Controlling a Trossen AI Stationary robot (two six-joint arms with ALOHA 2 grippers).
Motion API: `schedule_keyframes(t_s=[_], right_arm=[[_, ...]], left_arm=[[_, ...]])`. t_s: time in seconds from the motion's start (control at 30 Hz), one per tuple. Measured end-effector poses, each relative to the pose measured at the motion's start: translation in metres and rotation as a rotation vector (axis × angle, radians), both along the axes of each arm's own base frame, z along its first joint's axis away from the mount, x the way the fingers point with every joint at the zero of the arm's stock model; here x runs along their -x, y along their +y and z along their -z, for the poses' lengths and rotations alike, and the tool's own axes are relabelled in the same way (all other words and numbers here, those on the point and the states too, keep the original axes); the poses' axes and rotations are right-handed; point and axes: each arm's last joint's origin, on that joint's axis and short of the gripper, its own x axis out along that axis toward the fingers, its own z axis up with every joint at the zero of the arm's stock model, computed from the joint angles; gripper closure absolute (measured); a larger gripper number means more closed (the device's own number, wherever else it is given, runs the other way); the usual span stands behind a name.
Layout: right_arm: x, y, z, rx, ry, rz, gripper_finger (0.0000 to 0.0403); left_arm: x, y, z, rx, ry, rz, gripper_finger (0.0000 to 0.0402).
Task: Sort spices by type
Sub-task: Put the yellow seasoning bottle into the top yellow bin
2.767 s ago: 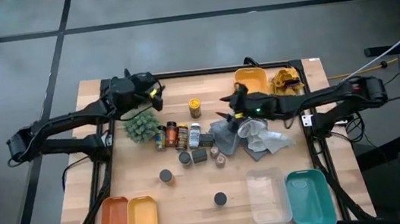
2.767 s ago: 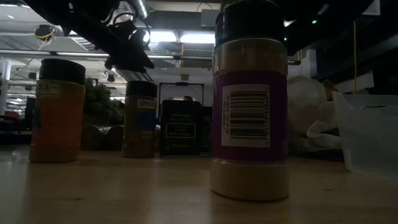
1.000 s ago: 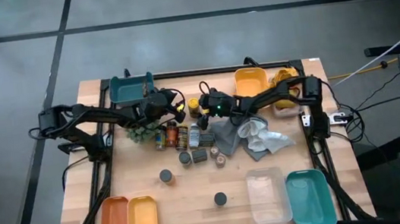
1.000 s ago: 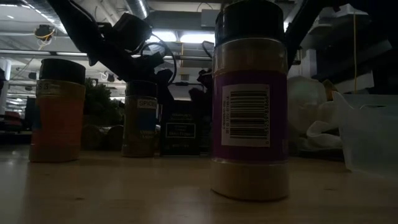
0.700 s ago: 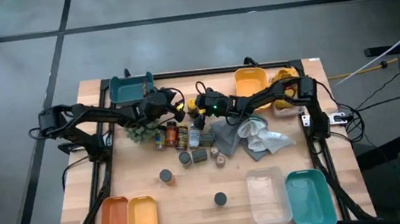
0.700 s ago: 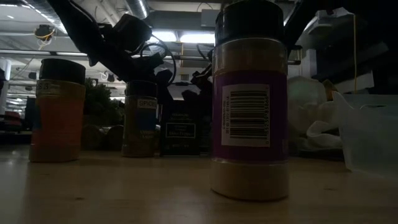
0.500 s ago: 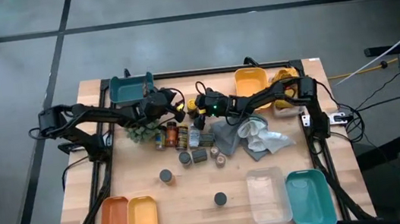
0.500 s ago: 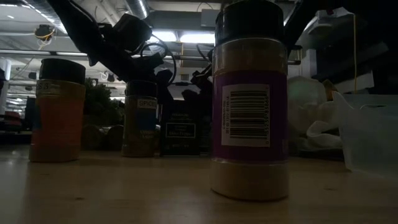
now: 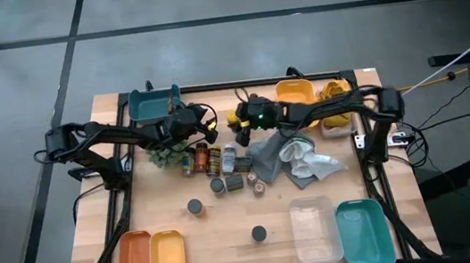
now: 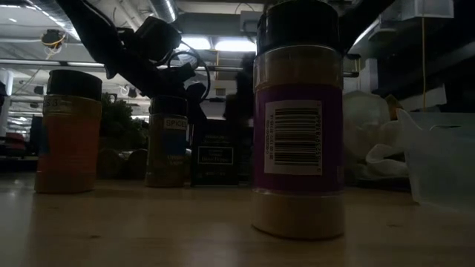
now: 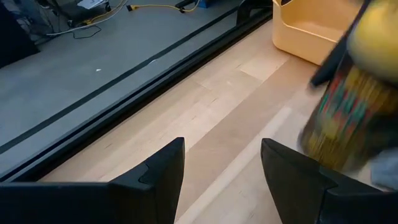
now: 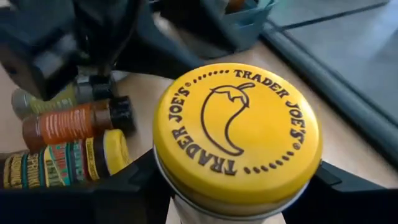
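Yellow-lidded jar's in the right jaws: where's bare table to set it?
Bare wood lies between the orange tray, yellow tray and clear bin, around two lone jars. Crowded: the jar cluster, cloths, left gripper.

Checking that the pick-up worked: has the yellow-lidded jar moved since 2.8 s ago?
Yes. The yellow-lidded jar, held in the right gripper, now sits nearer the yellow bin than before.

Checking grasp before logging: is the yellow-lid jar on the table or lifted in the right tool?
Cannot tell lifted or resting. The right tool is shut on the yellow-lid jar, fingers flanking it; its base is hidden.
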Motion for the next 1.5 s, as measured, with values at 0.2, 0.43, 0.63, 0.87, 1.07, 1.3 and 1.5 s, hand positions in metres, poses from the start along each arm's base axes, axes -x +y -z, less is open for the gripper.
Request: schedule_keyframes(t_s=[0.2,0.43,0.63,0.87,1.07,1.3,1.5], right_arm=[[0.032,0.004,-0.052,0.092,0.017,0.106,0.0182],[0.075,0.003,-0.086,0.195,0.125,0.292,0.0180],[0.103,-0.006,-0.093,0.194,0.236,0.422,0.0181],[0.126,-0.033,-0.073,0.126,0.337,0.559,0.0180],[0.150,-0.056,-0.030,0.012,0.328,0.670,0.0179],[0.166,-0.066,0.004,-0.035,0.216,0.711,0.0179],[0.175,-0.062,0.023,-0.042,0.209,0.745,0.0178]], left_arm=[[0.000,0.000,0.000,-0.001,-0.003,0.000,0.0205],[0.000,0.000,0.000,-0.001,-0.005,0.000,0.0205],[0.000,0.000,0.000,-0.001,-0.005,0.000,0.0205],[0.000,0.000,0.000,0.014,-0.021,-0.011,0.0205],[0.000,0.000,0.000,0.015,-0.022,-0.011,0.0205],[0.000,0.000,0.000,0.016,-0.023,-0.012,0.0205],[0.000,0.000,0.000,0.018,-0.025,-0.013,0.0205]])
